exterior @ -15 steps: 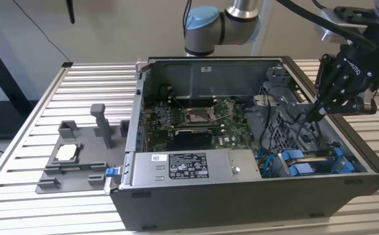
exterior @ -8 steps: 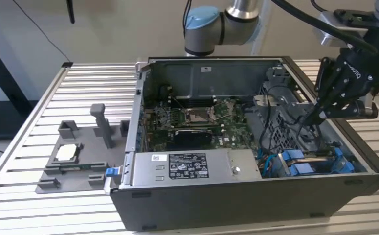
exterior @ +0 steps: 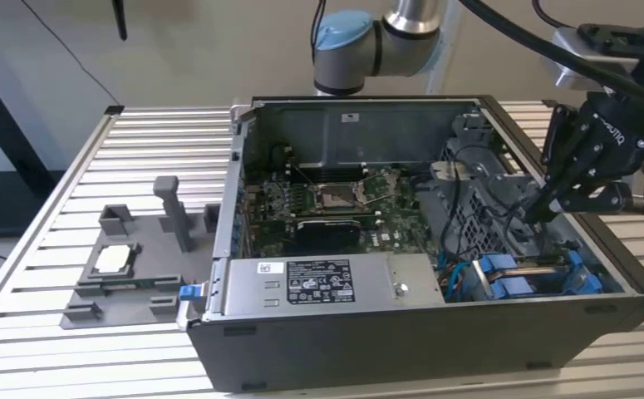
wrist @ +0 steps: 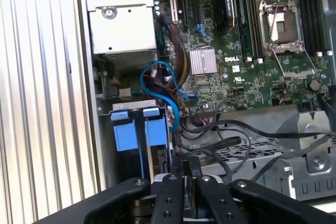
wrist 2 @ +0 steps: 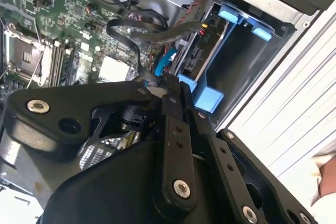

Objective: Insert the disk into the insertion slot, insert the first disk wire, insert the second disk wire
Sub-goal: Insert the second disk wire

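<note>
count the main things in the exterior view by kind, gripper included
open computer case: 1
silver box with a sticker: 1
grey fixture plate: 1
silver chip: 1
gripper: 1
total: 5

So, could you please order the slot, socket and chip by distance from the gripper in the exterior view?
1. Slot, just below the gripper.
2. Socket, middle of the case.
3. Chip, on the tray, the exterior view's left.
</note>
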You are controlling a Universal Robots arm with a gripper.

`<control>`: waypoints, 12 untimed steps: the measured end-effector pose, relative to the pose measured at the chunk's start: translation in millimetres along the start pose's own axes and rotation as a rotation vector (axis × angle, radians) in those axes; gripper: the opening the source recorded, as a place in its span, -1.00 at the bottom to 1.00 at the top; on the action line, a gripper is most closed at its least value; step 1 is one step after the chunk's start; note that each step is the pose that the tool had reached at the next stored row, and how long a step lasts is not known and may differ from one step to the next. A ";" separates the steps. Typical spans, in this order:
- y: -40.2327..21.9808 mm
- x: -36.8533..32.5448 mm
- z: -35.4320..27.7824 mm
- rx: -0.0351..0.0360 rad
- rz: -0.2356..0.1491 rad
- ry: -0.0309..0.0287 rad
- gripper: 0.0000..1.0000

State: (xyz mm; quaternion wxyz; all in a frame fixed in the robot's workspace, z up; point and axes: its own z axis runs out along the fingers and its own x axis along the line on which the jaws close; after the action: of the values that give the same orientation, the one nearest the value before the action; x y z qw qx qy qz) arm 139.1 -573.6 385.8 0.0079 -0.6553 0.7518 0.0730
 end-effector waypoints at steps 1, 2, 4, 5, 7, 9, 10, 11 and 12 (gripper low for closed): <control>-0.1 1.2 0.0 0.0011 -0.001 0.0002 -0.69; -0.1 2.3 0.1 0.0025 -0.001 0.0004 -0.69; 2.1 3.2 1.0 0.0126 -0.003 -0.0002 -0.69; 4.6 3.7 1.8 0.0208 -0.005 -0.0012 -0.69; 10.3 4.6 3.7 0.0371 -0.007 -0.0035 -0.69; 15.6 5.6 5.1 0.0537 -0.009 -0.0054 -0.69; 18.0 6.0 5.7 0.0625 -0.010 -0.0062 -0.69; 20.4 6.4 6.3 0.0723 -0.011 -0.0072 -0.69; 22.4 6.7 6.7 0.0816 -0.012 -0.0080 -0.69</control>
State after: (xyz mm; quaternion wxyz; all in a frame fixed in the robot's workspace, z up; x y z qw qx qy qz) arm 115.4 -576.5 380.7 0.0381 -0.6586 0.7502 0.0449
